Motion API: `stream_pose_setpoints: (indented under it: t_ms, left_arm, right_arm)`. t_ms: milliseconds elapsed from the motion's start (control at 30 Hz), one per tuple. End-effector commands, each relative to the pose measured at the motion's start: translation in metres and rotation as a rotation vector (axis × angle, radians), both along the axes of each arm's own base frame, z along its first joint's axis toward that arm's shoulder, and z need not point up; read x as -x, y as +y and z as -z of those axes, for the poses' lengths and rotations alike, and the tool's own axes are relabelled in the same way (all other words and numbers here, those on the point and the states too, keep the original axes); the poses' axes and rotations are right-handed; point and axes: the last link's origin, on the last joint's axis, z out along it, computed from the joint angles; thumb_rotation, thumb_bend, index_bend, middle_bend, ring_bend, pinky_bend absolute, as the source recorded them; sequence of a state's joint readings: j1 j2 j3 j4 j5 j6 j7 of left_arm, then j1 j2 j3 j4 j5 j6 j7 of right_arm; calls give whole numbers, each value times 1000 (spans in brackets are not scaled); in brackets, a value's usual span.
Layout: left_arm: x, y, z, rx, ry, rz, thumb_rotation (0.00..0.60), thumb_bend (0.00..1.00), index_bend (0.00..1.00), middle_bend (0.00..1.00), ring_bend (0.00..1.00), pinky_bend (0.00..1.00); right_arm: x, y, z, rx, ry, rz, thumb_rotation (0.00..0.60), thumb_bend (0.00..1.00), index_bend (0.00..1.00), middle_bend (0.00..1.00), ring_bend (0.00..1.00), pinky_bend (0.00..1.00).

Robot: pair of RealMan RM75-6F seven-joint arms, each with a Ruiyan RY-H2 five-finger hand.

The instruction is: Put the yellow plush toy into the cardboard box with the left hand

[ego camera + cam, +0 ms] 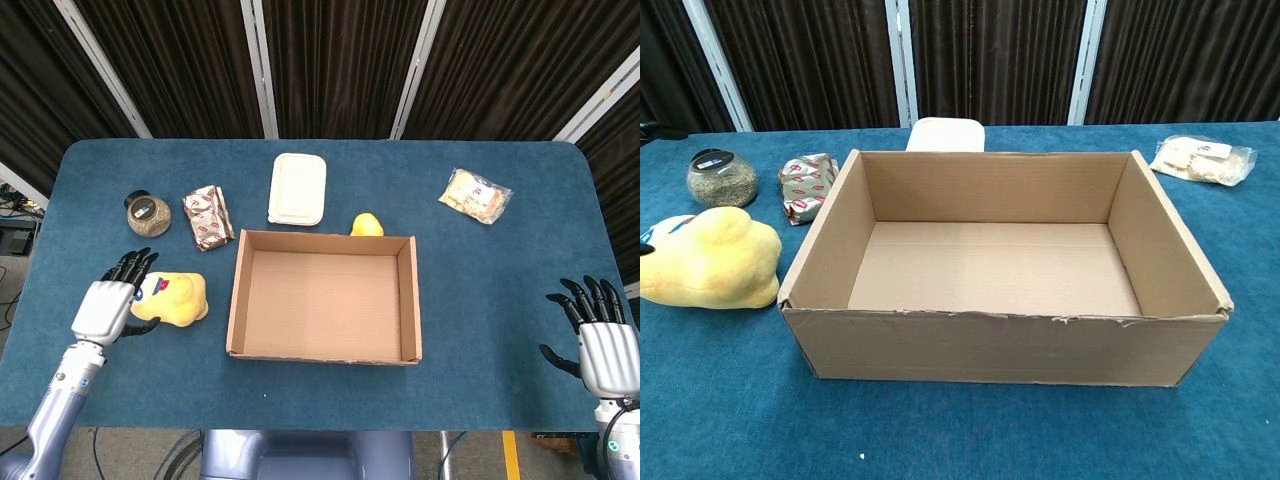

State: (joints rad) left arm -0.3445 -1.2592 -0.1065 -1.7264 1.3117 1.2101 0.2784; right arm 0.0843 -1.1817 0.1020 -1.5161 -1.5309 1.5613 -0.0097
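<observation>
Two hands show in the head view, and only one is near the work. At the lower left of the frame the left hand point(104, 308) sits over the left end of the yellow plush toy point(172, 299), fingers spread and pointing up the frame, thumb toward the toy; whether it touches the toy I cannot tell, and it holds nothing that I can see. The toy lies on the blue tabletop point(500, 300) just right of that hand, its long axis running left to right, with the cardboard box point(323, 352) close beyond it toward the centre of the frame. So the carry would go rightward, up over the box's left wall. At the lower right corner the right hand point(600, 345) hangs with fingers apart, empty, well away from the toy. In the chest view the box stands open at the top with nothing inside, and the toy rests at the left edge beside it.
</observation>
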Motion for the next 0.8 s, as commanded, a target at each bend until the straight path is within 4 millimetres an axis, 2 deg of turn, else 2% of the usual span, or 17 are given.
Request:
stream_pose_setpoints:
  t_ms: [33, 200, 667, 733, 800]
  left_arm:
    - [3, -5, 2, 18, 10, -16, 600, 196, 0, 0, 0, 224]
    - [7, 1, 21, 61, 22, -34, 600, 197, 0, 0, 0, 223]
    - [14, 46, 69, 89, 51, -94, 600, 200, 0, 0, 0, 173]
    - [16, 51, 76, 105, 57, -108, 600, 230, 0, 0, 0, 196]
    - [17, 55, 82, 117, 61, -116, 600, 300, 10, 0, 5, 259]
  right_arm:
    - [0, 0, 0, 2, 0, 0, 600, 18, 278, 144, 45, 0]
    - [0, 0, 0, -2, 0, -3, 600, 18, 278, 144, 45, 0]
    - [0, 1, -1, -11, -14, -16, 600, 18, 278, 144, 45, 0]
    - [0, 1, -1, -10, -15, -17, 600, 18, 279, 143, 45, 0]
    - [0, 1, -1, -10, -16, -18, 600, 18, 279, 143, 45, 0]
